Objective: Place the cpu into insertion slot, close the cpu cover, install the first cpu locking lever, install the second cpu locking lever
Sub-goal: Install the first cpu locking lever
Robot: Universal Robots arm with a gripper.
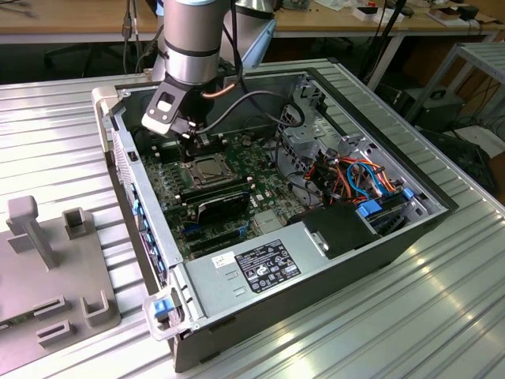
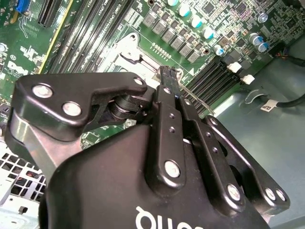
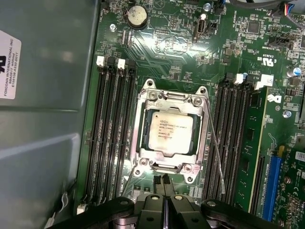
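Observation:
The cpu (image 3: 170,133) lies silvery face up in the insertion slot (image 3: 145,168) on the green motherboard. The cpu cover (image 3: 138,129) is down flat, framing the chip. One thin wire locking lever (image 3: 215,143) angles away from the socket's side, unlatched. A second wire lever (image 3: 127,183) slants off the opposite corner. My gripper (image 3: 164,182) is shut, its black fingertips pressed together just off the socket's near edge with nothing between them. In the second wrist view a fingertip (image 2: 169,75) sits by the socket corner next to a wire lever (image 2: 200,102). In the exterior view the gripper (image 1: 192,136) hangs just above the socket (image 1: 207,167).
Long black memory slots (image 3: 112,138) flank the socket on both sides. The open computer case (image 1: 316,260) has metal walls, a silver-grey power supply, and bundles of coloured cables (image 1: 359,178) on the exterior view's right. A grey fixture block (image 1: 47,268) stands on the ribbed table outside the case.

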